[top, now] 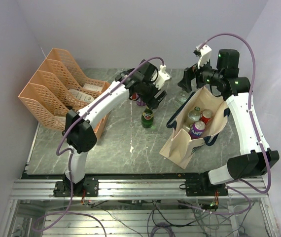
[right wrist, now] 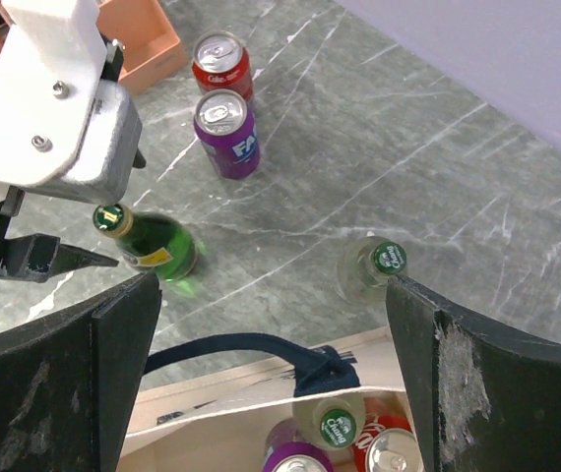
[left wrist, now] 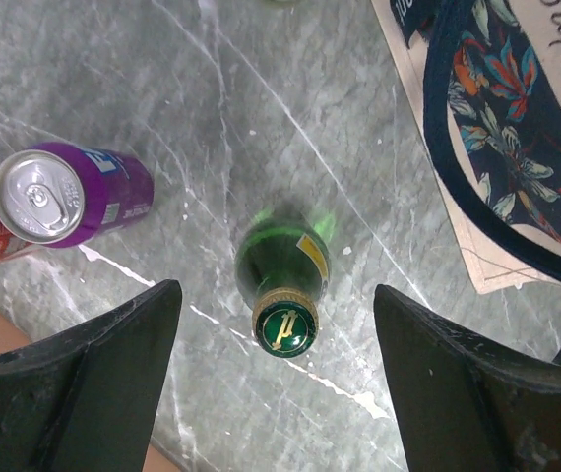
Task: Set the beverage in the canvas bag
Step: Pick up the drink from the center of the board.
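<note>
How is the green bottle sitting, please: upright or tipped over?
Upright: the green bottle stands on the table, cap pointing up.

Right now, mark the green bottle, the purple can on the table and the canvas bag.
green bottle (left wrist: 285, 327): left wrist view, cap.
purple can (right wrist: 221, 111): right wrist view, lid.
canvas bag (top: 177, 146): top view, cream side.

A green bottle (right wrist: 153, 251) stands on the table near the canvas bag (right wrist: 202, 433) (cans (right wrist: 394, 457) inside).

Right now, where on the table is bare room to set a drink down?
Bare: the grey marble tabletop nearer than the green glass bottle, between the orange plastic file trays and the cream canvas bag. Crowded: purple can, red can and clear bottle behind it.
</note>
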Controlling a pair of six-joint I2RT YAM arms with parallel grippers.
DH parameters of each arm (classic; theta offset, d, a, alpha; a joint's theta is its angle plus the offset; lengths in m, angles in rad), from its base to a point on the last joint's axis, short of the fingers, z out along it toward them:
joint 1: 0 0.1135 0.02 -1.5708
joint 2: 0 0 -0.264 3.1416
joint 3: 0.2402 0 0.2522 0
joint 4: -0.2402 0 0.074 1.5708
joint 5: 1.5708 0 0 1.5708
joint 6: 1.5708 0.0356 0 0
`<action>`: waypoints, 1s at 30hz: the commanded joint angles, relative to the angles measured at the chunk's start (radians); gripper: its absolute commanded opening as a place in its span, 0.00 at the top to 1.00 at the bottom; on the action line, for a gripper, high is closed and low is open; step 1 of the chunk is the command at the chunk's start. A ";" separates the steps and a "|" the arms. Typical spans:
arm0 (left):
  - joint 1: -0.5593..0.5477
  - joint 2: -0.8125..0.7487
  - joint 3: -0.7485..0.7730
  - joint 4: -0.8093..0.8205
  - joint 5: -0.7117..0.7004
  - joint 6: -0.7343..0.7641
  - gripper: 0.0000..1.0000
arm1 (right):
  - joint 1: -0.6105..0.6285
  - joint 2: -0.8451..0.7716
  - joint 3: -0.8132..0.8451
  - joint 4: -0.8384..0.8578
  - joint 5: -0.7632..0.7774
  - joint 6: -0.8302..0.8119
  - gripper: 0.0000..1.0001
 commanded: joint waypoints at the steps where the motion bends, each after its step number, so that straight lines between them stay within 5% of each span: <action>1: 0.005 0.006 0.015 -0.051 -0.013 -0.010 0.12 | 0.004 -0.003 -0.002 0.044 0.043 0.001 0.03; 19: 0.005 0.091 -0.003 -0.067 0.003 0.013 0.42 | -0.021 -0.032 -0.041 0.055 0.113 -0.044 0.03; 23: 0.003 0.083 -0.012 -0.063 0.002 0.018 0.56 | -0.039 -0.046 -0.051 0.056 0.107 -0.041 0.04; 28: 0.004 0.053 0.010 -0.062 0.008 0.058 0.90 | -0.078 -0.052 -0.051 0.059 0.096 -0.035 0.04; 30: 0.004 0.026 0.026 -0.046 0.003 0.076 0.93 | -0.098 -0.053 -0.043 0.060 0.092 -0.034 0.04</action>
